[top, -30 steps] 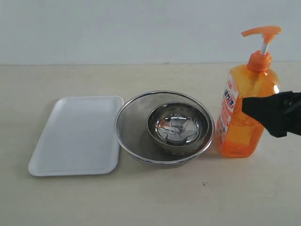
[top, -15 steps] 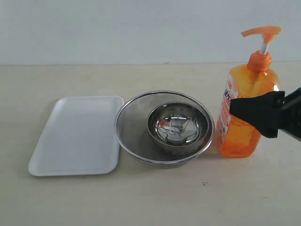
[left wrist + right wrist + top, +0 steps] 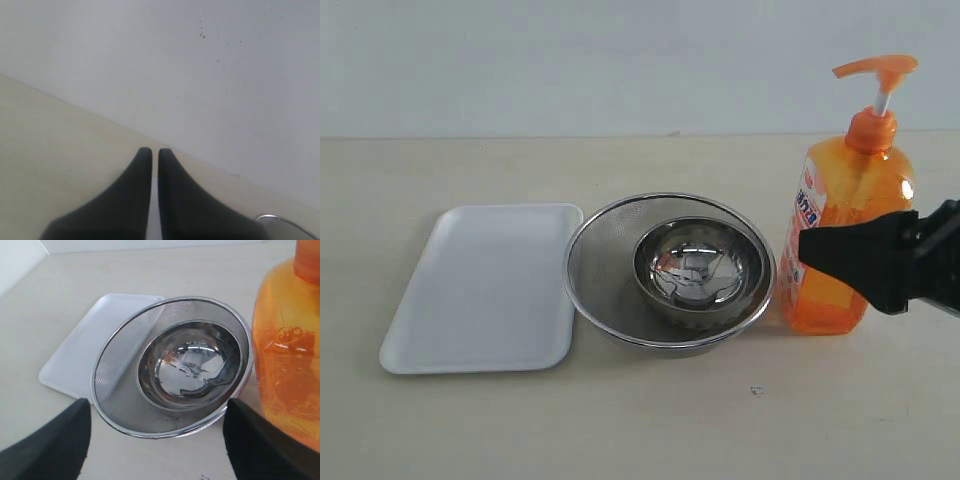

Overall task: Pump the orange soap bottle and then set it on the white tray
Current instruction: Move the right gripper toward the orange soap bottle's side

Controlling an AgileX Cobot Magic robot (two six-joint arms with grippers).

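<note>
The orange soap bottle [image 3: 855, 175] stands upright on the table at the right, pump head raised. My right gripper [image 3: 820, 248] hangs in front of its lower body, hiding part of the label. In the right wrist view the right gripper [image 3: 157, 405] is open. Nothing lies between its black fingers [image 3: 60, 440], and the orange soap bottle [image 3: 285, 355] stands outside the jaws, beside one finger. The white tray [image 3: 485, 285] lies flat at the left, bare. My left gripper [image 3: 155, 150] is shut and faces the wall, away from all of this.
A round steel mesh strainer [image 3: 600, 270] with a shiny steel bowl [image 3: 698, 265] inside it sits between tray and bottle, touching the tray's edge. A pale wall runs behind the table. The strainer's rim [image 3: 272, 218] peeks into the left wrist view.
My right gripper has slid leftward across the front of the bottle and dropped slightly. Its jaws have stayed equally wide. Bottle, strainer and tray have not moved.
</note>
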